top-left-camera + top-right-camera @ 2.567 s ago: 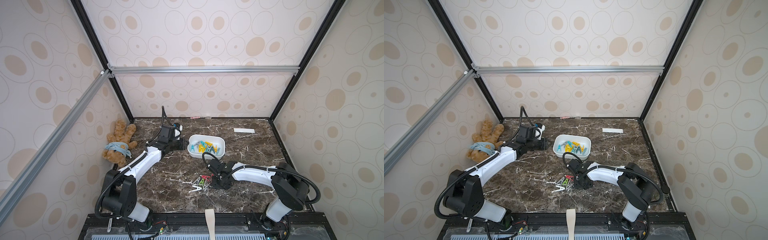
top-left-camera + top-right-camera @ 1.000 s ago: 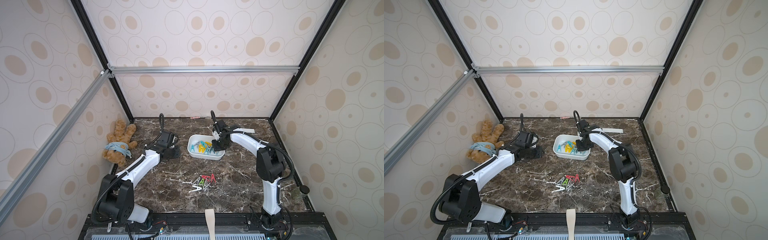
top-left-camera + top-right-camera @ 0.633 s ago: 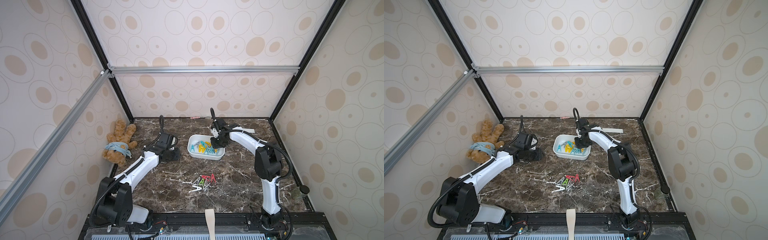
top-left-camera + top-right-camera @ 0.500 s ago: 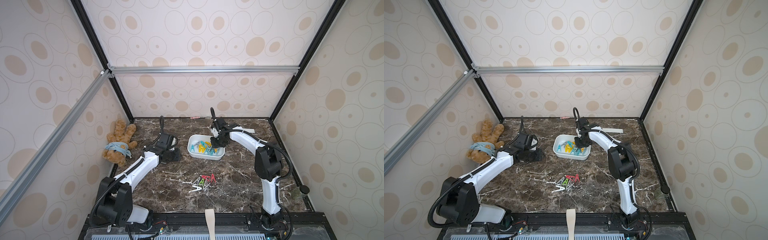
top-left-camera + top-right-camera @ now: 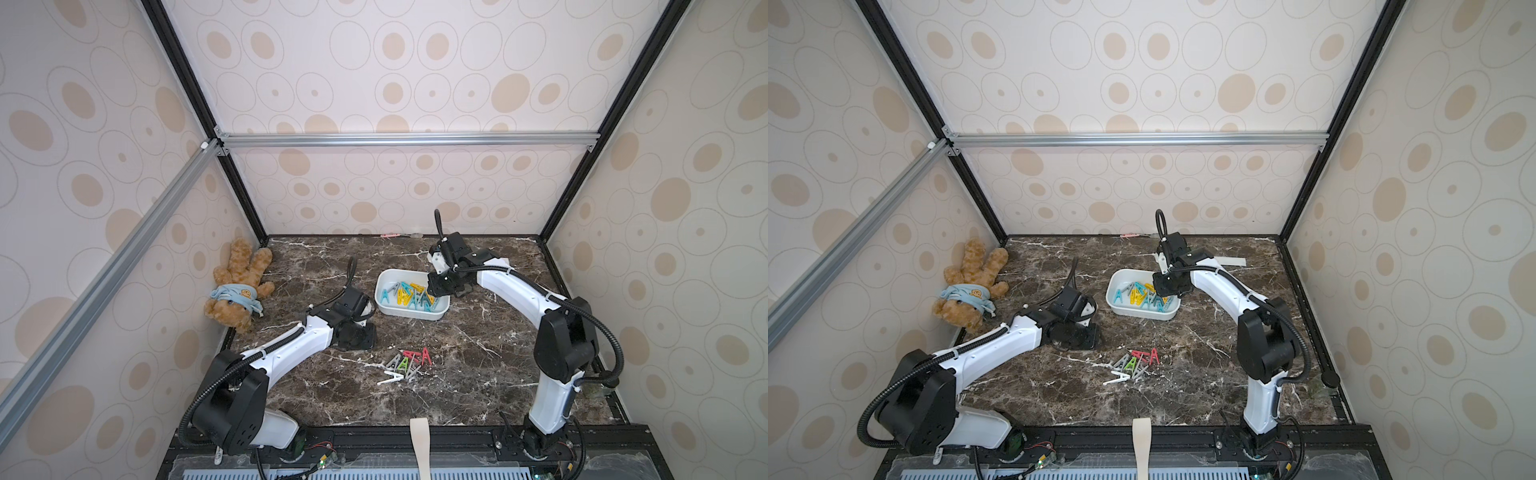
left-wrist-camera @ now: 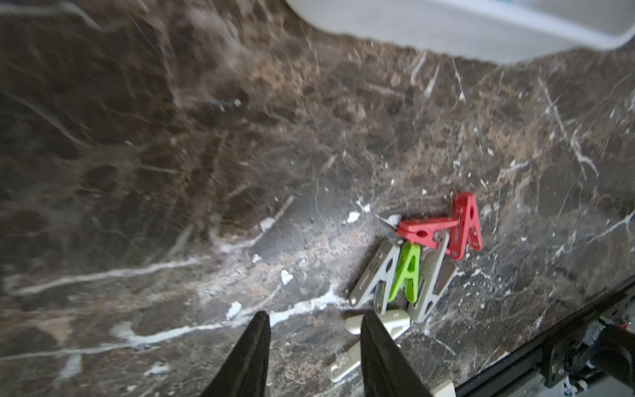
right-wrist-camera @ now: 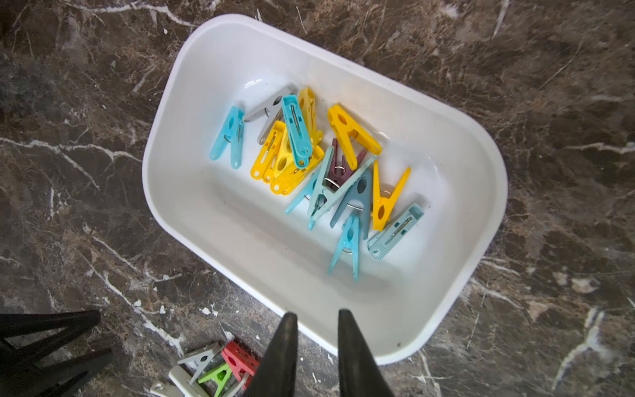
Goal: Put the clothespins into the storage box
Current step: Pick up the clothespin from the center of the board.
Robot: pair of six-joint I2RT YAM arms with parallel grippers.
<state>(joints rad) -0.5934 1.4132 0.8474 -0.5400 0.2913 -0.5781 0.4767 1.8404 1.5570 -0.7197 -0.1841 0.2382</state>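
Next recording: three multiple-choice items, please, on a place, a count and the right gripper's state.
1. Where is the loose pile of clothespins relative to the box? A. inside it B. balanced on its rim C. on the table, nearer the robot's base
2. How many clothespins in that pile are green? A. none B. one C. three
3. The right gripper is: A. open and empty B. shut on a clothespin C. shut on the box rim
1 C: both top views show it on bare table. 2 B: the left wrist view shows a single green clothespin. 3 A: its fingers stand apart, nothing between.
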